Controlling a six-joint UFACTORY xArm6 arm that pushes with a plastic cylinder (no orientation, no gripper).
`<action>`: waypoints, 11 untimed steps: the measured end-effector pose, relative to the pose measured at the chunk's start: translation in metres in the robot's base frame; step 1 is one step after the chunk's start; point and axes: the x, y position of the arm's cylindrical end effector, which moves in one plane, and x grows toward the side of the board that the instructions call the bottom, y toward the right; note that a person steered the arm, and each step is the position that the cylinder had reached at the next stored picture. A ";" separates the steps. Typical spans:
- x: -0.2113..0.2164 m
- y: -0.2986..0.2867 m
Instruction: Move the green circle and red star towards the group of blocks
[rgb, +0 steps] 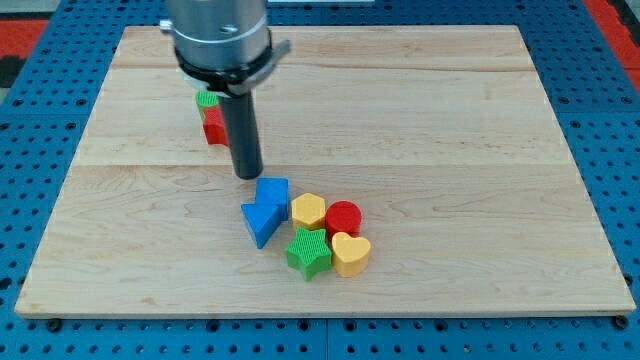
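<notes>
A green block (207, 99), the green circle, and a red block (213, 126), the red star, sit close together at the view's upper left, partly hidden behind my rod. My tip (247, 175) rests on the board just below and to the right of the red block, between that pair and the group. The group lies at the lower middle: a blue block (273, 192), a blue triangle (260, 224), a yellow hexagon (308, 211), a red cylinder (343, 217), a green star (309, 253) and a yellow heart (350, 254).
The wooden board (450, 150) lies on a blue pegboard surface (40, 110). The arm's grey housing (220, 40) hangs over the board's upper left.
</notes>
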 end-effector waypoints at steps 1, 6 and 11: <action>-0.046 0.036; -0.118 -0.099; -0.047 -0.125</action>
